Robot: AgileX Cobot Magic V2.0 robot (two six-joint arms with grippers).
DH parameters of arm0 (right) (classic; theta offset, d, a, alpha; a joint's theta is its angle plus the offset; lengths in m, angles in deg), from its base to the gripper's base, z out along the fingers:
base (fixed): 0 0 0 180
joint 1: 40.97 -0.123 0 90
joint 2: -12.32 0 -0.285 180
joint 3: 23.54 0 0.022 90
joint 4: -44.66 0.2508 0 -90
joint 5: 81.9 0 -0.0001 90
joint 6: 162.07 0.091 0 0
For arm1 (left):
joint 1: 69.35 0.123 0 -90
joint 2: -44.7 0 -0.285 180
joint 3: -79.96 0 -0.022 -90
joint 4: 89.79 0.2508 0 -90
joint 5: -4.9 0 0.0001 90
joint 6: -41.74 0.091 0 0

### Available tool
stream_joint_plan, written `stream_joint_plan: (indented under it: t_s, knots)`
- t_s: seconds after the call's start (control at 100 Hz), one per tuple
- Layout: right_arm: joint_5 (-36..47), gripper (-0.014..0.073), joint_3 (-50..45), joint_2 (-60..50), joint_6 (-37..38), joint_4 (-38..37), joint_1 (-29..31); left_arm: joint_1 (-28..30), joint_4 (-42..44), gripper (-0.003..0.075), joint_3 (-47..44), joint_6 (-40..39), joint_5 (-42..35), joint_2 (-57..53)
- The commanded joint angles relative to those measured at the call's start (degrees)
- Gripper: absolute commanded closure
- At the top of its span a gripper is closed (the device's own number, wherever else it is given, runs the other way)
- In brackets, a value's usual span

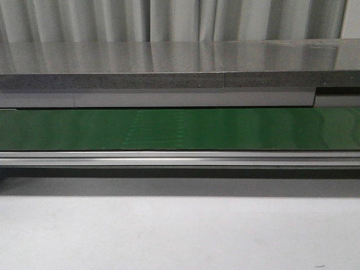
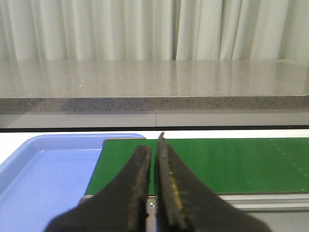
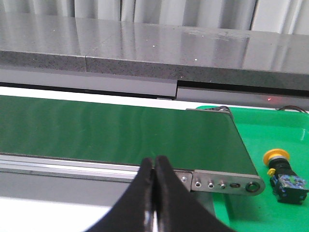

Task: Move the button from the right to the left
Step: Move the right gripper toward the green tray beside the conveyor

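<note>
The button (image 3: 285,175), with an orange-yellow mushroom cap and a black body with blue and yellow bits, lies on its side in a green tray (image 3: 270,125) just past the right end of the green conveyor belt (image 3: 120,130). It shows only in the right wrist view. My right gripper (image 3: 154,162) is shut and empty, over the belt's near rail, well to the left of the button. My left gripper (image 2: 154,145) is shut and empty, over the left end of the belt (image 2: 231,164). Neither gripper shows in the front view.
A blue tray (image 2: 43,164) sits just past the belt's left end. A grey stone counter (image 1: 180,67) runs behind the belt (image 1: 180,129), with pale curtains beyond. The belt's aluminium rail (image 1: 180,159) fronts it, then white table (image 1: 180,236).
</note>
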Motion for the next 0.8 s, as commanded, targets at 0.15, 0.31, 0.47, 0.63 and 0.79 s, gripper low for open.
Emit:
stream_joint_plan:
  t_s: [0.15,0.31,0.47,0.63,0.79]
  knots:
    - [4.6,0.0661,-0.1,-1.0,-0.1,-0.6,0.1,0.1,-0.5,0.0715,-2.4,-0.7,-4.6,-2.0]
    - [4.6,0.0661,-0.1,-1.0,-0.1,-0.6,0.1,0.1,-0.5,0.0715,-2.4,-0.7,-4.6,-2.0]
    - [4.6,0.0661,-0.1,-1.0,-0.1,-0.6,0.1,0.1,-0.5,0.0715,-2.4,-0.7,-4.6,-2.0]
    - [4.7,0.0661,-0.1,-1.0,-0.1,-0.6,0.1,0.1,-0.5,0.0715,-2.4,-0.7,-4.6,-2.0]
    - [5.0,0.0661,-0.1,-1.0,-0.1,-0.6,0.1,0.1,-0.5,0.0715,-2.4,-0.7,-4.6,-2.0]
